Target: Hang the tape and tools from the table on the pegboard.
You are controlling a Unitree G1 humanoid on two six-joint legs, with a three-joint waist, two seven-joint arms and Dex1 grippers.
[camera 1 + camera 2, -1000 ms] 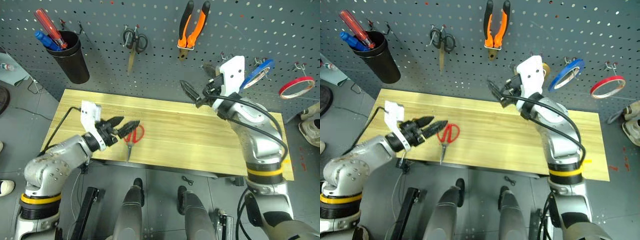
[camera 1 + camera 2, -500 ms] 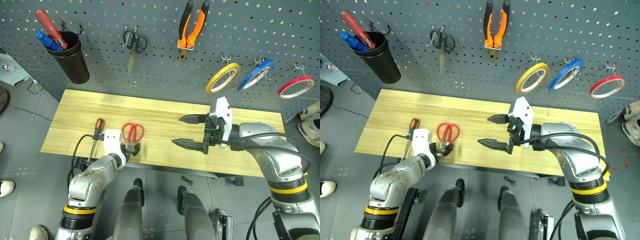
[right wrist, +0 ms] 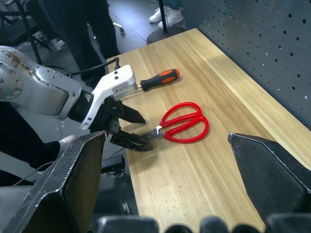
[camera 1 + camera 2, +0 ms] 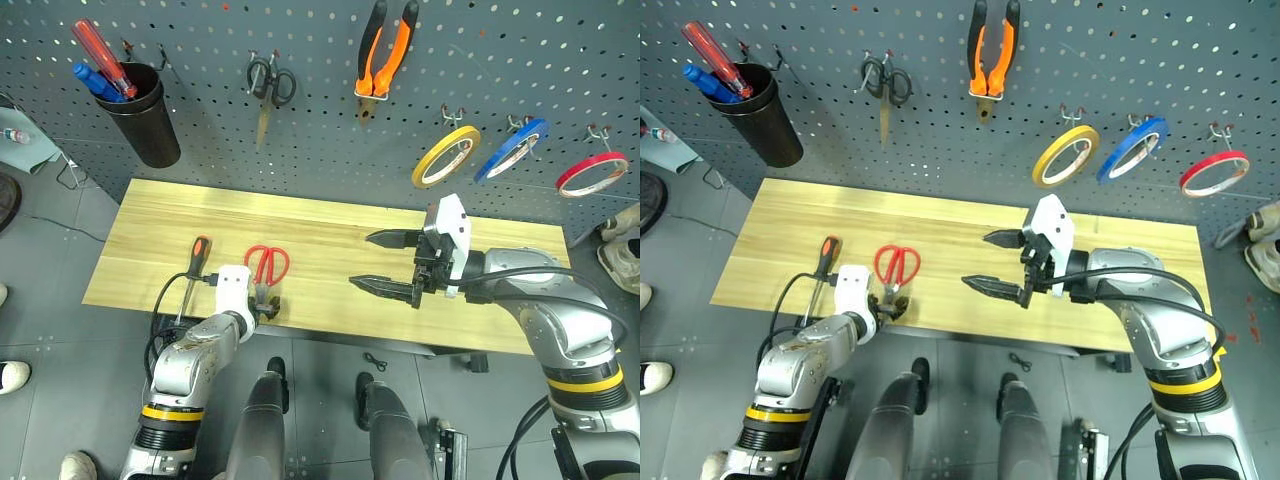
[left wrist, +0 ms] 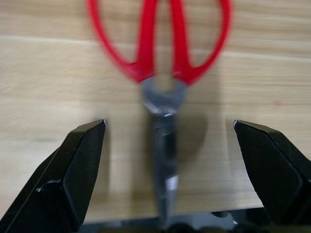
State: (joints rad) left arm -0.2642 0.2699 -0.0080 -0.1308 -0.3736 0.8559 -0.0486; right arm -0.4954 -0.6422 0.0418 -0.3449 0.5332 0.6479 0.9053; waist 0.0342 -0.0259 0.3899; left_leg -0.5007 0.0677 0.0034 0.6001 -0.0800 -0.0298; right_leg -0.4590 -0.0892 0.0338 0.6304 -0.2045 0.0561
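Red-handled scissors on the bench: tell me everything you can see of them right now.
The red-handled scissors lie flat on the table, near its front edge, closed, with two glossy red loop handles toward the pegboard and metal blades pointing at the front edge. The screwdriver lies beside them, apart. The left gripper is open, its fingers either side of the blades; whether it touches them cannot be told. Nothing else touches them.

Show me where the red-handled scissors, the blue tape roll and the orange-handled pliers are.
red-handled scissors (image 4: 267,265): left eye view, on the red handle loops.
blue tape roll (image 4: 512,149): left eye view, on the ring's band where it hangs on the pegboard.
orange-handled pliers (image 4: 401,45): left eye view, on one orange handle.
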